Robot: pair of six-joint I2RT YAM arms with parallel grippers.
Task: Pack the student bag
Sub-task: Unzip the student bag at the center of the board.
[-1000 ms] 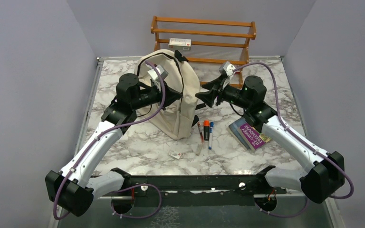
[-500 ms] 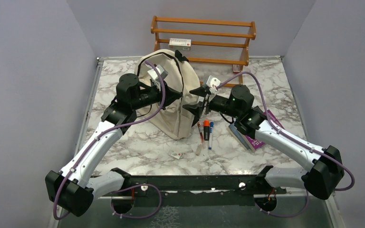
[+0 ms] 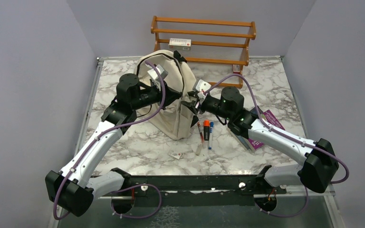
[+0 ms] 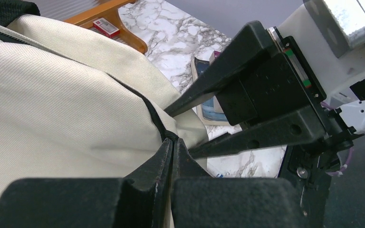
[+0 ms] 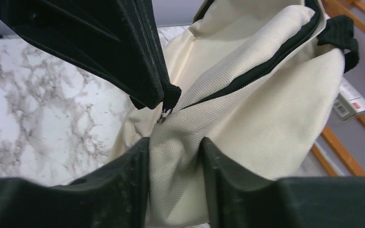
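The student bag [image 3: 172, 119], cream fabric with a black zipper, lies at the table's middle back. My left gripper [image 3: 179, 97] is shut on the black zipper pull [image 5: 171, 93] at the bag's right side; its tips [image 4: 173, 140] meet at the zipper's end. My right gripper [image 3: 188, 103] comes in from the right, facing the left one. It [image 5: 176, 145] is closing on a fold of the bag's fabric [image 5: 178, 166] just below the zipper, with the cloth bunched between both fingers.
A wooden rack [image 3: 203, 35] stands at the back with a white box [image 3: 179, 43] on it. Markers and pens [image 3: 206, 129] lie just right of the bag. A purple book [image 3: 261, 133] is under the right arm, a small card [image 3: 175, 155] nearer the front.
The right arm has swung left from beside the rack to the bag, and its jaws are closing on the fabric. The left arm has stayed put, still holding the zipper pull.
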